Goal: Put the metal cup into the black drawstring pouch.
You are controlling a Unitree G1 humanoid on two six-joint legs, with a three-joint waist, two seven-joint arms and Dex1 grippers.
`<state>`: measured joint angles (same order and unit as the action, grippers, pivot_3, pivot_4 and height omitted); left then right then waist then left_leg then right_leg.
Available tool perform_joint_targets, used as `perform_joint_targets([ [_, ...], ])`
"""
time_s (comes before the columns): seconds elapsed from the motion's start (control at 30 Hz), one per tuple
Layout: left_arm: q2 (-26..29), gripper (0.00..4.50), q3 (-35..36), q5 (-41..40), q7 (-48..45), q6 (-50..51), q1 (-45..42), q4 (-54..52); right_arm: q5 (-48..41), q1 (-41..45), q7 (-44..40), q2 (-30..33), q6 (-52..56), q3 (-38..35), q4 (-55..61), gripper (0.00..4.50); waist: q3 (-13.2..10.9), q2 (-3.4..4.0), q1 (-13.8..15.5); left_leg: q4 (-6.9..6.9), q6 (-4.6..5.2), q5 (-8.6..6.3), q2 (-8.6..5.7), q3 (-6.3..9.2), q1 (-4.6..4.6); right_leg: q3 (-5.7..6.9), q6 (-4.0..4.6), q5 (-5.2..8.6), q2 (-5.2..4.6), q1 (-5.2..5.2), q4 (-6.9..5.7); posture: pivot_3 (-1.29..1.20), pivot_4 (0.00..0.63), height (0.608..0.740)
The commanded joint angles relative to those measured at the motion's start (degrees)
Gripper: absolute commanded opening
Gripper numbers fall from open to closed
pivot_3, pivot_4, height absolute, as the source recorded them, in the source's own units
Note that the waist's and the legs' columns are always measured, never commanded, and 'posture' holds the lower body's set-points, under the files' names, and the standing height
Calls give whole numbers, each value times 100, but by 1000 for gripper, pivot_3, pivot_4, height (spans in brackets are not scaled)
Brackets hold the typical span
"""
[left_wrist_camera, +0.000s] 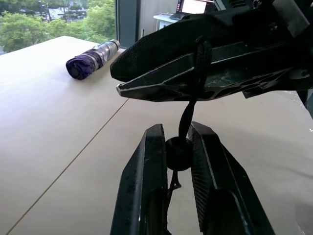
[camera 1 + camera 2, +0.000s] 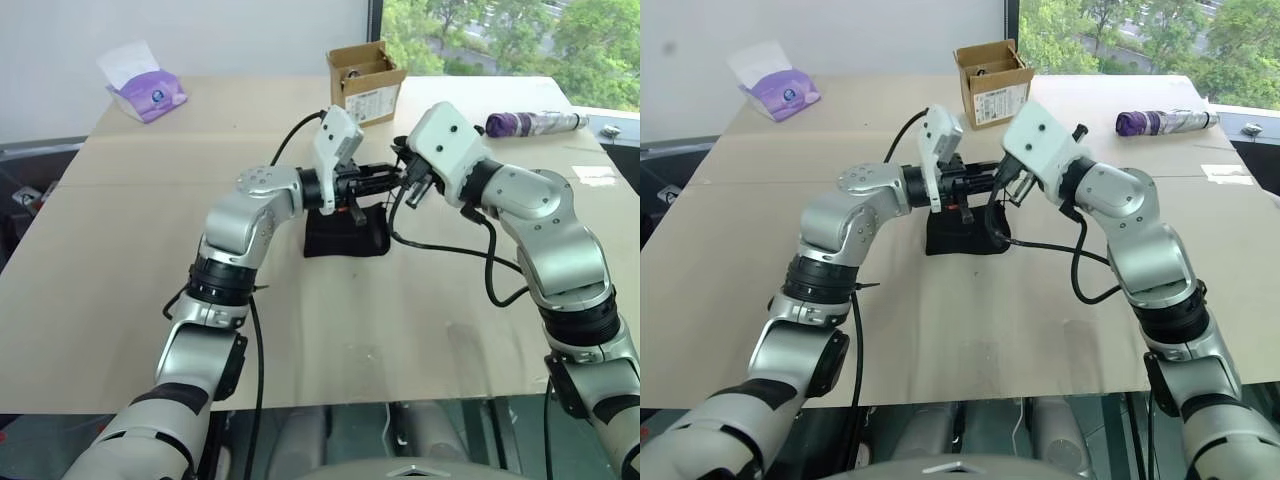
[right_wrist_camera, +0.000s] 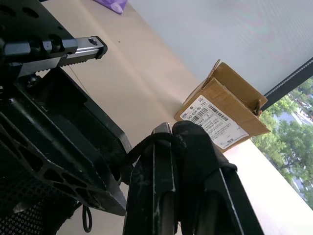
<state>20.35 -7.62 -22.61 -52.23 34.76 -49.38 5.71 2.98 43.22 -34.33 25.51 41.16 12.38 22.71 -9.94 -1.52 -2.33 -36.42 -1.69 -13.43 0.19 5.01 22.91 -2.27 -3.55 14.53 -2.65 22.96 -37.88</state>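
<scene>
Even daylight from the window (image 2: 470, 30) beyond the tabletop (image 2: 120, 300); soft, faint shadows; trees outside slightly overexposed. Wrist views: near end effector fingers (image 1: 146, 186) dark, background softly defocused.

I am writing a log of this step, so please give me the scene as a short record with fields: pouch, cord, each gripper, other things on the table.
pouch: black pouch on the table, below both grippers
cord: black cord stretched between the grippers
left gripper: jaws shut on the cord's round stopper
right gripper: jaws shut on the cord
other things: cardboard box, purple roll, tissue pack
</scene>
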Motion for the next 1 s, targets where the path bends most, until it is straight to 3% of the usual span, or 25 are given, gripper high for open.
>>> perform_joint_targets([
  [0.03, 49, 131, -130, 64, -21, 94, 57, -183, -199, 106, 175, -126, 20, -411, 143, 0, 0, 0, 0, 0, 0, 0, 0, 0, 0, 0, 0, 0, 0, 0, -1, 0, 150, 740],
  [0.23, 341, 131, -400, 133, -71, 627, 523, -421, -391, 166, 814, 13, -566, -1649, -1776, 0, 1, -1, 15, -3, 1, 0, -1, -1, 0, -1, 0, 0, 0, -1, -4, 0, 150, 740],
  [0.43, 583, 131, -591, 414, -69, 459, 915, -383, -172, -198, 1053, 559, -1571, -1770, -3543, 0, -3, 4, 1, 3, 2, 0, 0, -7, -1, -5, 1, 0, -1, 1, 1, 0, 150, 740],
  [0.6, 631, 131, -578, 400, -72, 441, 1017, -423, -250, -572, 1038, 505, -1737, -1735, -3525, 0, -3, 6, -23, 5, 2, 0, 1, -15, -2, -15, 0, 0, -1, 3, 1, 0, 150, 740],
  [0.8, 420, 131, -255, 150, 104, 312, 1113, -647, -641, -1219, 240, 449, -1781, -1393, -2587, 0, -3, 6, -9, -1, 3, -1, 1, -14, -3, -14, 0, 0, -1, 1, -4, 0, 150, 740],
  [0.83, 352, 931, -55, -135, 105, 528, 1107, -755, -713, -1371, 134, 452, -1698, -1362, -2397, 490, -3, 6, -5, -1, 3, -1, 1, -13, -3, -14, 0, 0, -1, 1, -4, 0, 150, 740],
  [0.9, 208, 1349, 433, -593, 362, 829, 1141, -1161, -945, -1905, -63, 474, -1473, -1393, -1812, 786, -3, 6, 2, -2, 3, -1, 1, -10, -3, -10, 0, 0, 0, 1, -6, 0, 150, 740],
  [0.93, 148, 1964, 690, -706, 625, 932, 1194, -1375, -1045, -2219, -77, 497, -1361, -1493, -1494, 1418, -2, 4, 6, -3, 3, -1, 2, -6, 1, -8, -1, 0, 0, 1, -4, 0, 150, 740],
  [1.0, 117, 2370, 1054, -795, 1037, 1006, 1383, -1783, -1201, -2775, -62, 545, -1362, -1756, -962, 1891, -3, 6, 32, -4, 4, -2, 1, -4, 5, -5, -2, 1, -2, -1, 0, 0, 150, 740],
])
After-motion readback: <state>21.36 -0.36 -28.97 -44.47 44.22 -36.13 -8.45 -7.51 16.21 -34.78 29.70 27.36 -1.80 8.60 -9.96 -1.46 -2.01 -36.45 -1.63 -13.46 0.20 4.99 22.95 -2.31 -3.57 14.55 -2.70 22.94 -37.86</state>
